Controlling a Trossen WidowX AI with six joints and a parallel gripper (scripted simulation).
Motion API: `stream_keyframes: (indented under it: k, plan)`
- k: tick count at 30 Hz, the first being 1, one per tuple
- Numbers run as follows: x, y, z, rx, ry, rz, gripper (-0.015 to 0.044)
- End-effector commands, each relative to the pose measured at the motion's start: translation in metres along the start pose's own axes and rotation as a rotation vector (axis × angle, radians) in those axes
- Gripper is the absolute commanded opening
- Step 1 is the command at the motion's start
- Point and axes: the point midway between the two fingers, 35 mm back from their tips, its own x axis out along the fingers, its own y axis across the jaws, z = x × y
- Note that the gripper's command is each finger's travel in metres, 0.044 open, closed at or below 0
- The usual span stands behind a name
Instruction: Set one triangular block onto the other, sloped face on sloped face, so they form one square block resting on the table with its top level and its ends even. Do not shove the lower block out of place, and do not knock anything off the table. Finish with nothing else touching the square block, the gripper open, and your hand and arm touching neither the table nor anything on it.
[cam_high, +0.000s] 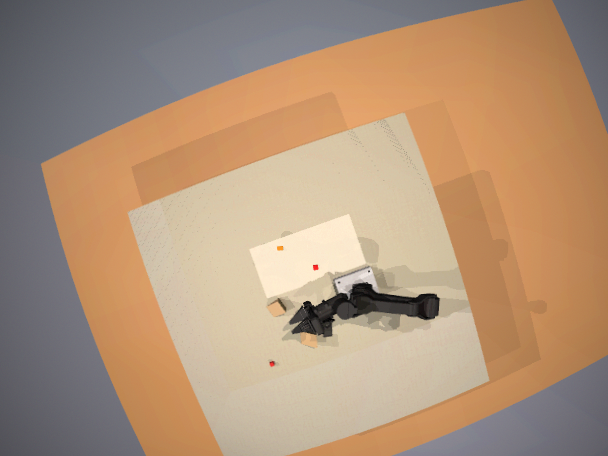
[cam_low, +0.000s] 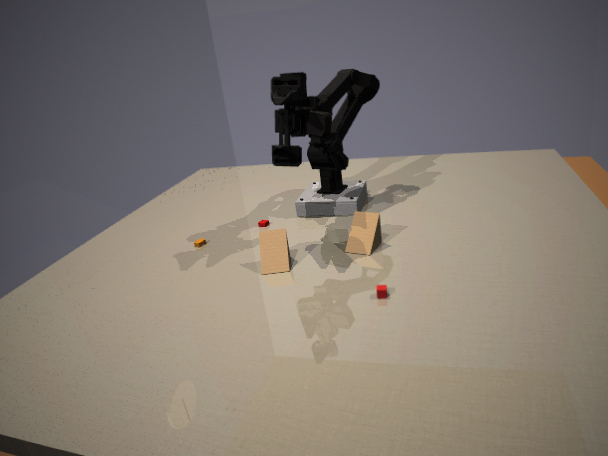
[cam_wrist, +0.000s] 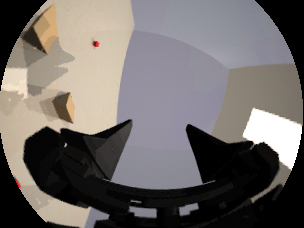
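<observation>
Two tan triangular blocks stand apart on the table, each with its sloped face showing. One block (cam_high: 276, 306) (cam_low: 274, 251) is on the left in the exterior view. The other block (cam_high: 310, 340) (cam_low: 363, 233) is nearer the arm's base. The wrist view shows both at its left edge, an upper block (cam_wrist: 43, 29) and a lower block (cam_wrist: 63, 105). My gripper (cam_high: 296, 321) (cam_low: 287, 122) (cam_wrist: 160, 125) is open and empty. It hangs high above the table, over the gap between the two blocks, and touches nothing.
The arm's grey base (cam_high: 354, 278) (cam_low: 332, 202) stands behind the blocks. Small cubes lie around them: a red one (cam_high: 315, 267) (cam_low: 263, 223), an orange one (cam_high: 280, 248) (cam_low: 200, 243) and a second red one (cam_high: 272, 363) (cam_low: 382, 291) (cam_wrist: 96, 44).
</observation>
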Motion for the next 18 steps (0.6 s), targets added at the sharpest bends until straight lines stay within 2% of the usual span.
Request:
stream_keyframes:
  k: [1, 2, 10, 18]
  plan:
    - [0.001, 0.0, -0.001, 0.013, 0.001, 0.009, 0.0426]
    - [0.005, 0.002, -0.003, 0.051, 0.005, 0.037, 0.044]
    - [0.053, 0.039, -0.025, 0.598, 0.146, 0.49, 0.044]
    - [0.075, 0.089, -0.028, 0.997, 0.467, 0.953, 0.044]
